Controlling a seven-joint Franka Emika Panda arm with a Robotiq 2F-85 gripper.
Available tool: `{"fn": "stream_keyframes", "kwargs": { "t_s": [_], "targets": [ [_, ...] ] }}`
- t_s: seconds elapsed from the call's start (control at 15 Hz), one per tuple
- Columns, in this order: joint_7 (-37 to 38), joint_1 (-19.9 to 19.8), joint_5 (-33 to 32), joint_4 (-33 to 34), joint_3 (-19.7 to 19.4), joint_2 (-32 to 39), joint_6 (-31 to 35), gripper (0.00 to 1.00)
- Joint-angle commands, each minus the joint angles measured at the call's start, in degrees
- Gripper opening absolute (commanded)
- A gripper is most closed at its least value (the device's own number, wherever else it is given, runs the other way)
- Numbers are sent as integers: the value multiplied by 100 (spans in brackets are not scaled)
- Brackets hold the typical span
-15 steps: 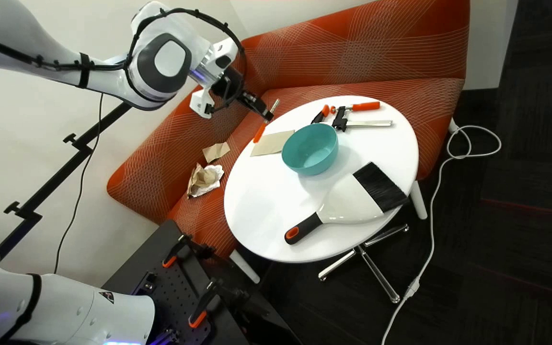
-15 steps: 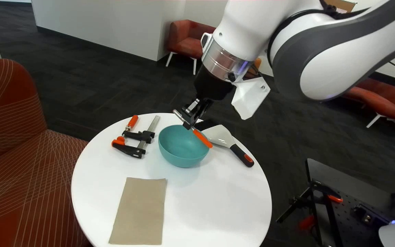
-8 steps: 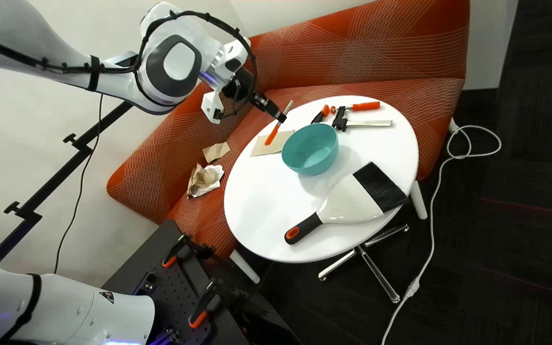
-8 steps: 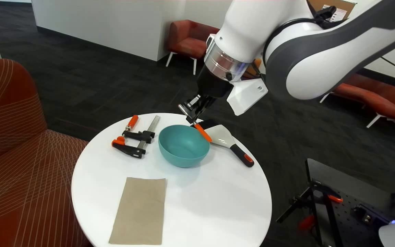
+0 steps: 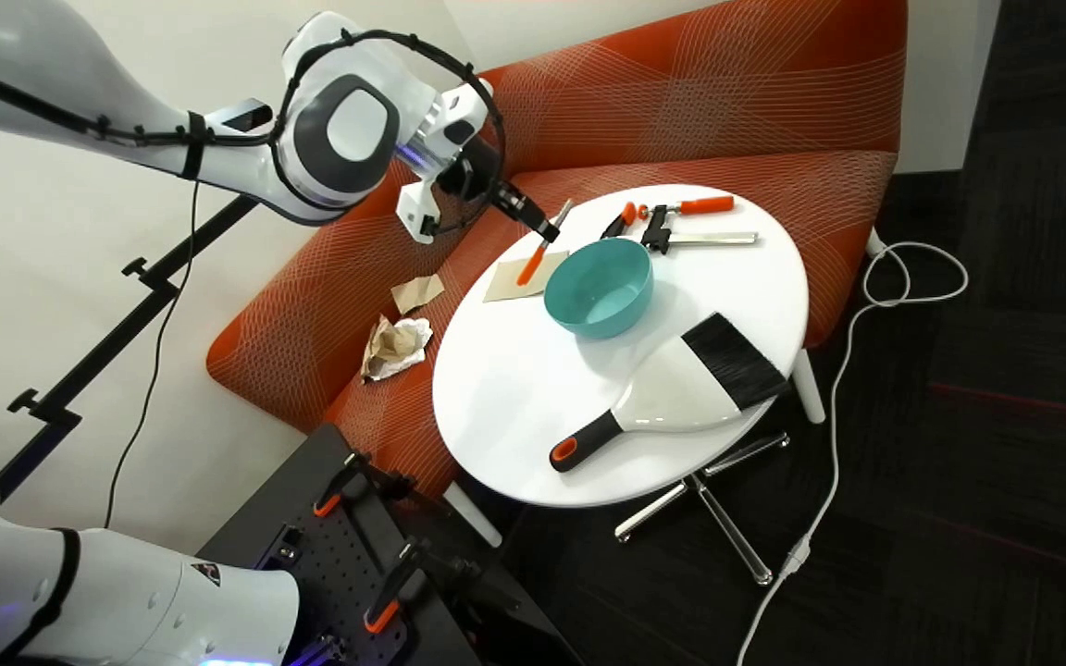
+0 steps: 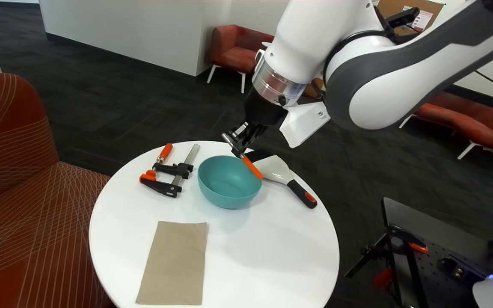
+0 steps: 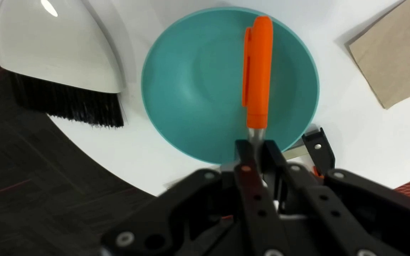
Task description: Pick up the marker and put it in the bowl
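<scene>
Marker with slim silver barrel and orange cap (image 7: 261, 71) lies crosswise in black two-fingered gripper (image 7: 257, 151); fingertips pinch its barrel, both ends projecting.

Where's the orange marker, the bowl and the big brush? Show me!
Marker (image 7: 259, 76): wrist view, on its orange part.
Bowl (image 6: 225, 179): in an exterior view, on its inside.
Brush (image 5: 676, 388): in an exterior view, on its white body.

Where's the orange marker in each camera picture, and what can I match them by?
In an exterior view: the marker, just above centre, upper left of the bowl.
In an exterior view: the marker, at centre, overlapping the bowl's upper-right rim.
In the wrist view: the marker, right of centre, seen against the bowl.
Shared landmark: the bowl.
</scene>
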Motion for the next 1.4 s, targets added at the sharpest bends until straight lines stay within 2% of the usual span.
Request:
{"fn": "stream_keyframes", "kwargs": {
  "t_s": [0.0,0.53,0.87,0.93,1.07,1.33],
  "targets": [
    [-112,-78,130,284,-4,264,118,3],
    [-959,-524,1006,1090,365,1106,-300,3],
    [-990,-488,1125,1495,262,1516,-509,3],
    [-970,-471,1125,1555,241,1556,-557,38],
    [-979,-478,1137,1652,246,1611,-639,45],
    [-975,-488,1139,1768,249,1660,-726,76]
  ]
}}
